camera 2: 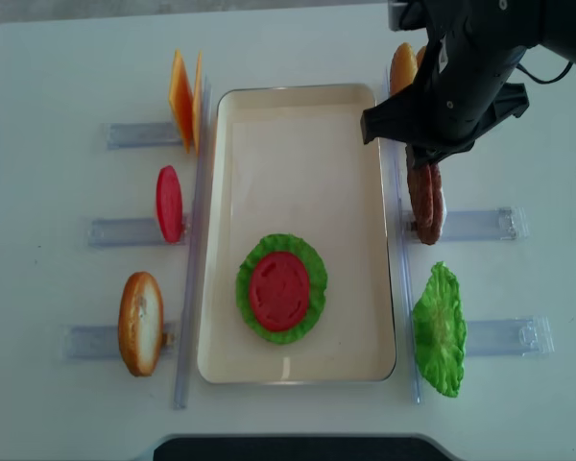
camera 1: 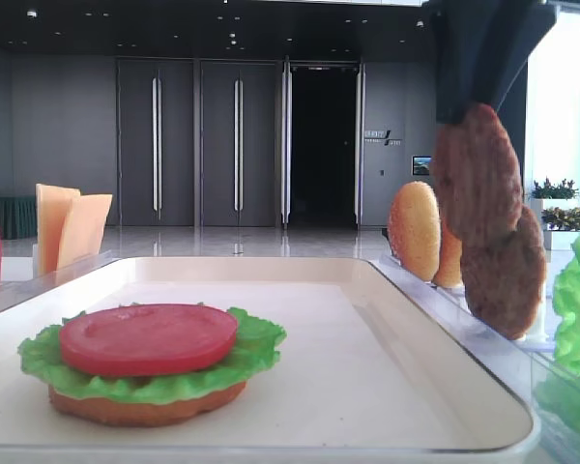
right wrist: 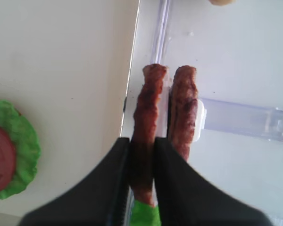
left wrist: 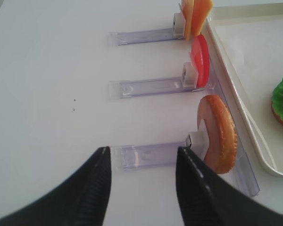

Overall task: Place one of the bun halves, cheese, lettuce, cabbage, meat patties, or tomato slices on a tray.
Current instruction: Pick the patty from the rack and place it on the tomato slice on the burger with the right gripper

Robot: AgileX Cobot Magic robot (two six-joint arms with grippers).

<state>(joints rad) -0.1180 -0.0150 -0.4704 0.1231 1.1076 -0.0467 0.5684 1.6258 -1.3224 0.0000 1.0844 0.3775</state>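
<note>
One patty stands on edge in a clear rack (camera 2: 480, 225) just right of the tray (camera 2: 298, 125), and the right gripper (right wrist: 153, 155) has its fingers (right wrist: 172, 179) clamped on another patty (right wrist: 146, 122), lifted out of the rack. On the tray lies a bun half (camera 1: 145, 404) topped with lettuce (camera 1: 242, 362) and a tomato slice (camera 1: 147, 338). The left gripper (left wrist: 141, 169) hovers over the tabletop (left wrist: 47, 84) at the left, fingers wide apart and empty.

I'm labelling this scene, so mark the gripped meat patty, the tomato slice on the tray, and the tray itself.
gripped meat patty (camera 1: 479, 172), low exterior view, middle of its flat face.
tomato slice (camera 2: 279, 291), overhead exterior view, centre of the disc.
tray (camera 2: 298, 144), overhead exterior view, bare floor.
</note>
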